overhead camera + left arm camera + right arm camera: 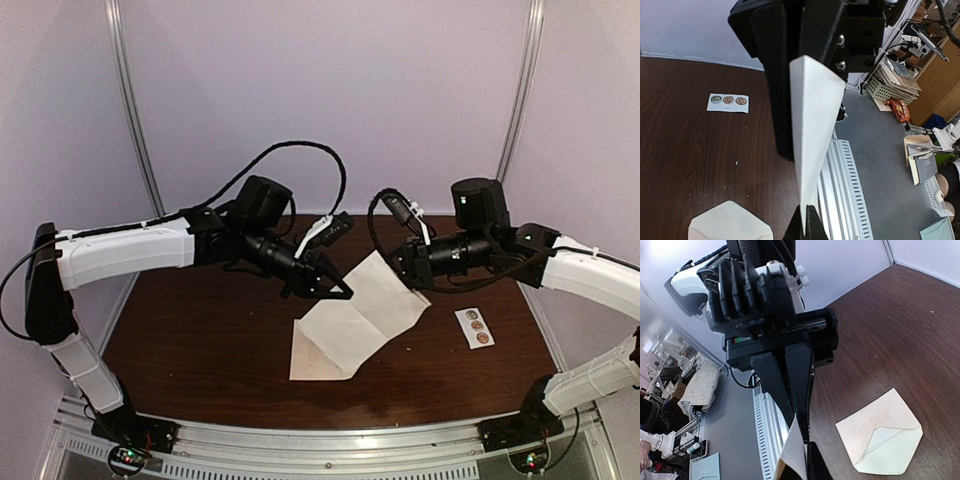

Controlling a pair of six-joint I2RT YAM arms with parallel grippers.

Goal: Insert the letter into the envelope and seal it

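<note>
Lilac walls [330, 90] (dark wooden table [200, 340])

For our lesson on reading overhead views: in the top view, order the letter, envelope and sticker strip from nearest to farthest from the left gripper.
1. letter, clamped in the left gripper.
2. envelope, lying just toward the near edge.
3. sticker strip, far to the right.
</note>
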